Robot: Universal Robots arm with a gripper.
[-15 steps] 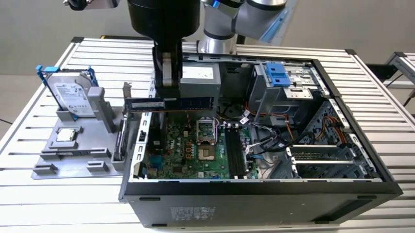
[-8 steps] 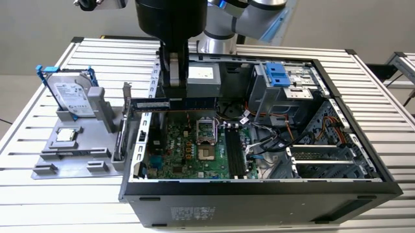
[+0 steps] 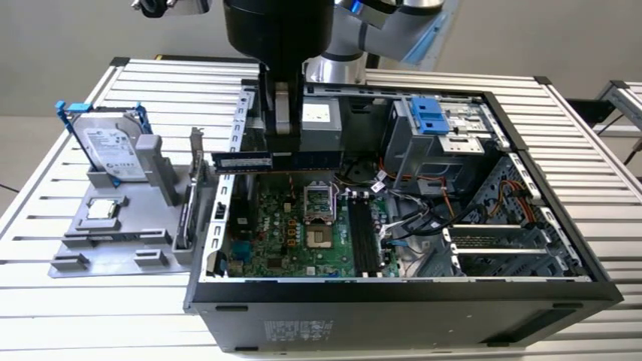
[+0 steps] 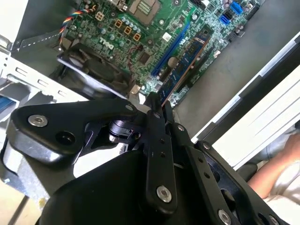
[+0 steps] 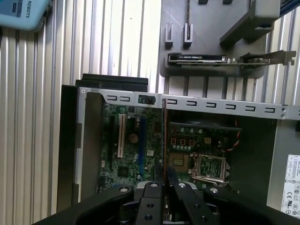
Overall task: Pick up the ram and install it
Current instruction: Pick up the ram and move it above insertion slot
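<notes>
My gripper (image 3: 285,150) is shut on the ram (image 3: 240,161), a long dark circuit-board stick with a pale label. It hangs level above the back left part of the open computer case (image 3: 401,289), over the green motherboard (image 3: 286,226). The black memory slots (image 3: 362,235) lie lower and toward the exterior view's right of the ram. In the first wrist view the ram (image 4: 185,63) (image 5: 164,136) shows edge-on, and in the second its flat face shows at a slant, running out from between the black fingertips of the gripper (image 4: 158,102) (image 5: 165,174).
On the exterior view's left, a grey fixture (image 3: 120,241) carries a silver hard drive in a blue frame (image 3: 105,143), a processor chip (image 3: 104,210) and a card with a metal bracket (image 3: 194,188). A drive cage with a blue latch (image 3: 438,116) and cables fill the case's right half. A person's arm (image 4: 276,173) shows beside the case.
</notes>
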